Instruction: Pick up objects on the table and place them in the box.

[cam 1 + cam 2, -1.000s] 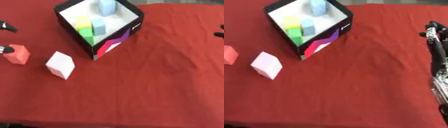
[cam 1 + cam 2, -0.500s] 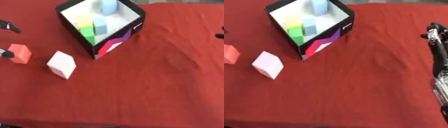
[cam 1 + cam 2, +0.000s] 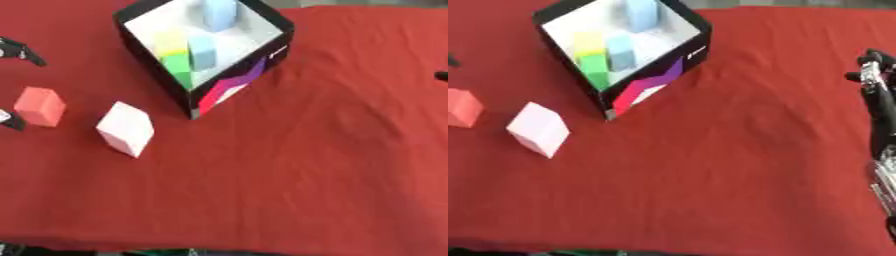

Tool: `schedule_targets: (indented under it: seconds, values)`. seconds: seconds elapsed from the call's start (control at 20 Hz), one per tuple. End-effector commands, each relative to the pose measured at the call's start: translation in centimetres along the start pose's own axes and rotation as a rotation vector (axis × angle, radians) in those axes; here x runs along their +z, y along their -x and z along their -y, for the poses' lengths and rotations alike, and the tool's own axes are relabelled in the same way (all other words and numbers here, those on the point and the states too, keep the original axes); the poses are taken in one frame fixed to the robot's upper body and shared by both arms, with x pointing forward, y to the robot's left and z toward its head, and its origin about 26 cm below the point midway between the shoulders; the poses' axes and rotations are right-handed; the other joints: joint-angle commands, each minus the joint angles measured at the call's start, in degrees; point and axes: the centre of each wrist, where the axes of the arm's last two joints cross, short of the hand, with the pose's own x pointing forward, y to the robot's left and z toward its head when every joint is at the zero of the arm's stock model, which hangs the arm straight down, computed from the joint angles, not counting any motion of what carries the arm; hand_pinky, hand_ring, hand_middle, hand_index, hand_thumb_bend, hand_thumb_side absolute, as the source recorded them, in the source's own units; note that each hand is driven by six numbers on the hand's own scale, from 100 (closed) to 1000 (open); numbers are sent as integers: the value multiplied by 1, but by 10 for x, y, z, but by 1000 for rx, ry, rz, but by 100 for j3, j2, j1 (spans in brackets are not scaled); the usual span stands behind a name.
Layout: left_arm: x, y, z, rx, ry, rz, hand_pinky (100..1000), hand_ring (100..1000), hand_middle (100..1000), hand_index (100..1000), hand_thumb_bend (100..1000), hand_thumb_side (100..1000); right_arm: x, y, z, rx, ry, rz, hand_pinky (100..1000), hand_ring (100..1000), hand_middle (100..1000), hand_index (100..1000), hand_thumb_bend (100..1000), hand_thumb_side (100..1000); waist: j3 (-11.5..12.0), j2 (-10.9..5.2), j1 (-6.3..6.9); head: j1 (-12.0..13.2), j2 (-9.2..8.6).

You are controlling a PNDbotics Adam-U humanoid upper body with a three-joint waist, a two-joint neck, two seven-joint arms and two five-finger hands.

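Covering table [image 3: 332, 165]: red cloth, creased near box [image 3: 229, 87].

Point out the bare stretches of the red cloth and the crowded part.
Bare cloth runs from the box rightward to the right hand, and along the whole near edge. Crowded: the left side, where the pink block, red block and left hand gather.

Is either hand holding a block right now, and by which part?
Nothing is clearly held. The left hand sits beside the red block; contact cannot be told.
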Motion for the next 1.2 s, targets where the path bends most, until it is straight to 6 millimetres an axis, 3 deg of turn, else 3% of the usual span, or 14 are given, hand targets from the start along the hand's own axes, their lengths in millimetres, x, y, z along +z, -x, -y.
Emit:
schedule_targets:
  seconds: [0.05,0.85,1.2]
  values:
    - [7,8,-8,-165,199,134,915,916,819,917,846,514,-3,-5,3,4,3,15,1000,728,761,815,100,596,-8,-77,15,43,-79]
    - [-8,10,-1,-177,95,98,916,927,837,954,860,436,-3,0,0,-1,-4,0,1000,728,761,815,100,603,-47,-14,-3,82,-127]
    - [-12,15,9,-130,76,94,907,916,817,935,704,393,-2,2,-1,-2,-3,-9,1000,728,762,816,100,608,-67,21,-11,85,-136]
